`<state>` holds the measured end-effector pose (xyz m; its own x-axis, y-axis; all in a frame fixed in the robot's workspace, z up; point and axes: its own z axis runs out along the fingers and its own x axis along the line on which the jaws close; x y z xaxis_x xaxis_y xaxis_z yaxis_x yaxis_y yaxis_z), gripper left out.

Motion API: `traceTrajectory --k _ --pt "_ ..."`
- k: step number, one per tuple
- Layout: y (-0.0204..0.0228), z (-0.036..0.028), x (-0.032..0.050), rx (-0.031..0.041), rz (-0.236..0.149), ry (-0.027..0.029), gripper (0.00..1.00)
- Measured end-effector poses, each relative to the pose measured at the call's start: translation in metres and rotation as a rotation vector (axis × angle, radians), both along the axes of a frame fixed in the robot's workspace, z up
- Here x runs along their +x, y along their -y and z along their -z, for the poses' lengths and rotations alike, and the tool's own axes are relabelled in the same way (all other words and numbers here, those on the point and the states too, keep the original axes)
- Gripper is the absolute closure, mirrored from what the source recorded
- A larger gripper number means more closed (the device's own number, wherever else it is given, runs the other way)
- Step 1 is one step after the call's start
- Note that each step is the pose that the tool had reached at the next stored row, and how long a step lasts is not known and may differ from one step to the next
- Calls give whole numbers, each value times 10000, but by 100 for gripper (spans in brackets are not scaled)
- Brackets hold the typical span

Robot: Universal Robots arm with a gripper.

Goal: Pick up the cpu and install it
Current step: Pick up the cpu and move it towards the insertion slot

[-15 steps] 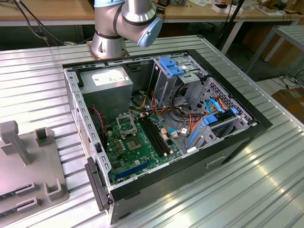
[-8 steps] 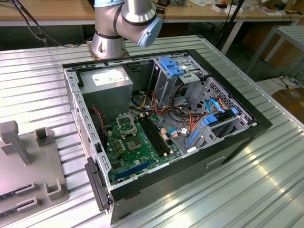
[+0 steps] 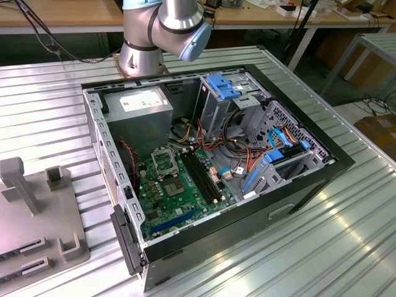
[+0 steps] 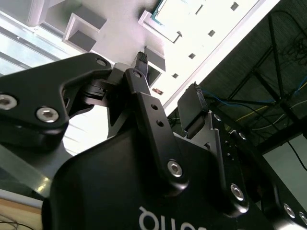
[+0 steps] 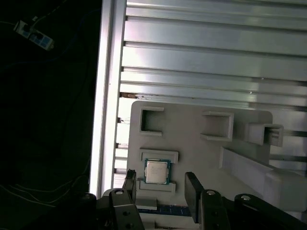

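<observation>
1. At the exterior view's left, a grey tray (image 3: 37, 229) of raised blocks lay on the ribbed metal desk (image 3: 346, 235). In the first wrist view the cpu (image 5: 157, 171) lay flat in a nest on this tray, metal top up. A low ledge (image 5: 159, 155) ran along one edge and another along the opposite edge.
2. The jaws stood open and empty over the chip, one finger (image 5: 129, 184) off each unwalled side. Neither seemed to touch it.
3. The chip would likely handle as light, thin and stiff, with a slick lid and a delicate underside. Its two free edges looked the right place for a gentle, square pinch. The ledges and nearby blocks left little room for a skewed approach.
4. Further right, the open computer case (image 3: 204, 244) lay on its side. The framed socket (image 3: 162, 162) sat on the green board, just near of the power-supply box (image 3: 139, 108).
5. Right of the socket, loose cables (image 3: 247, 158) and the case walls crowded the way in.
</observation>
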<state>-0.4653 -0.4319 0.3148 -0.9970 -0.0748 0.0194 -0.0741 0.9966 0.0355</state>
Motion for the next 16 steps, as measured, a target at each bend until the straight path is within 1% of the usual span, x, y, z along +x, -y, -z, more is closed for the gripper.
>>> traceTrajectory --k 4,7,8,9,10,12,13,14,16 --pt "0 1 0 -2 0 -1 47" --pt "17 8 0 -12 0 0 47" --pt "36 27 0 -13 0 1 47" --pt "66 77 1 -12 12 2 47" --pt "73 109 0 -13 80 0 47" --pt "81 146 0 -13 192 4 47" --pt "94 176 0 -13 256 7 47" --pt "119 204 0 -13 271 12 47" --pt "147 228 0 -13 270 17 47"
